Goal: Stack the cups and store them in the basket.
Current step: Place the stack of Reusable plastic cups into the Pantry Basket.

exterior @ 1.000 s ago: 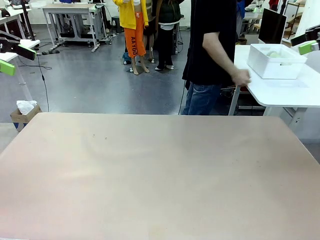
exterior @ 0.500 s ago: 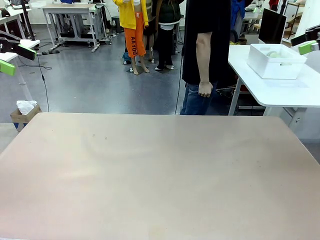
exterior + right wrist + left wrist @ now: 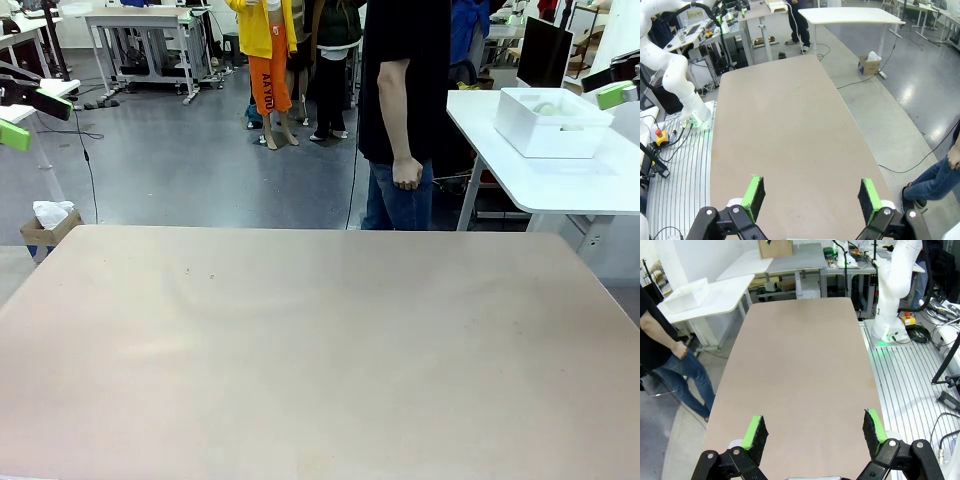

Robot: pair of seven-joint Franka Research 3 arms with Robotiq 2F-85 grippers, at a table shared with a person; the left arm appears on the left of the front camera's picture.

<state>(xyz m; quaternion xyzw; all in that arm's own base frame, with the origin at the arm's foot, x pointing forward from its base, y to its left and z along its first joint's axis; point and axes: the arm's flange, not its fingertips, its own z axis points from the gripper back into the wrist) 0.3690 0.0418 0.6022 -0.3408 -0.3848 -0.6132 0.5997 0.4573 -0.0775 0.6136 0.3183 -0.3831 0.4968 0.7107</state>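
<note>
Compared with half a second ago, the person [image 3: 405,100] has moved a little to the left along the far edge of my table [image 3: 320,350], and one second ago this person was reaching toward the side table [image 3: 560,185]. Now the arm hangs straight down and the hand [image 3: 406,173] is closed loosely beside the jeans. The basket [image 3: 553,121] has not moved. It stands on the white side table, to the far right, well apart from my table. Inside it I see something pale green [image 3: 548,105], which may be the cups, but I cannot count them from here.

In the left wrist view, my left gripper [image 3: 814,429] is high above the table with its two fingers spread wide and nothing between them. The right gripper [image 3: 810,195] is the same in its own view: two green pads far apart, holding nothing. In the front view, a green pad [image 3: 14,136] shows at the left edge and another one [image 3: 616,94] at the right edge.

Between the grippers and the basket are the table's edge and a gap of floor. I count one basket, one person near the table and two grippers.
</note>
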